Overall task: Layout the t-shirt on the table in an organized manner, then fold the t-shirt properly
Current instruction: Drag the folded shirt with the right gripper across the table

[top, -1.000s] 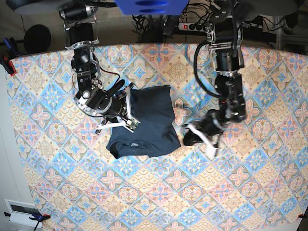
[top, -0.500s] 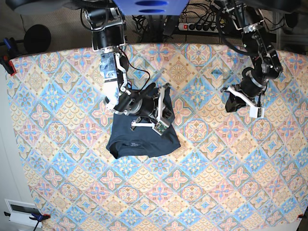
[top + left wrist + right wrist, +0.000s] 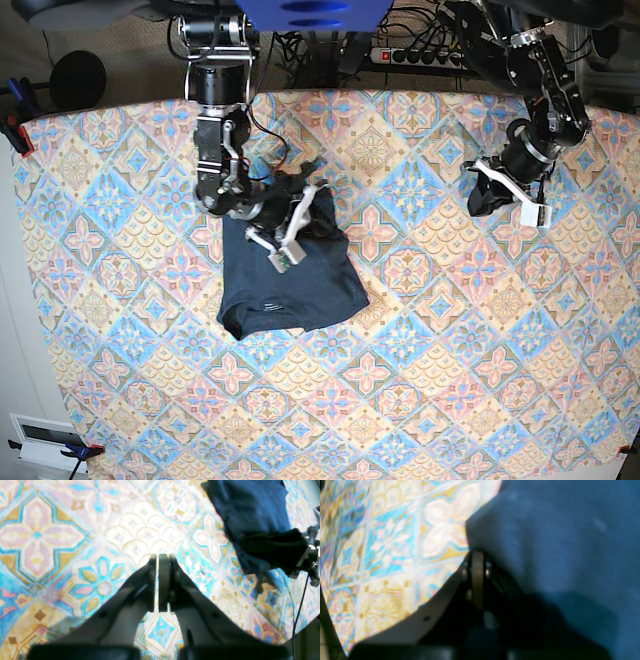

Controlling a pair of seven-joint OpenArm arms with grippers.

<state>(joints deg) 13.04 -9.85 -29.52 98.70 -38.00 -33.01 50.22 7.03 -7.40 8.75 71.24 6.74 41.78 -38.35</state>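
Hovering over bare worktop (image 3: 50, 530), the left fingers (image 3: 158, 562) are pressed together, empty; t-shirt (image 3: 252, 512) upper right. Right fingers (image 3: 478, 562), closed, meet the navy cloth's edge. Base view: t-shirt folded left of centre, right arm bent over it.

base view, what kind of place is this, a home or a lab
Likely a robotics lab or test bench: two robot arms over a cloth-covered table, a power strip with tangled cables behind, and clamps pinning the cloth.
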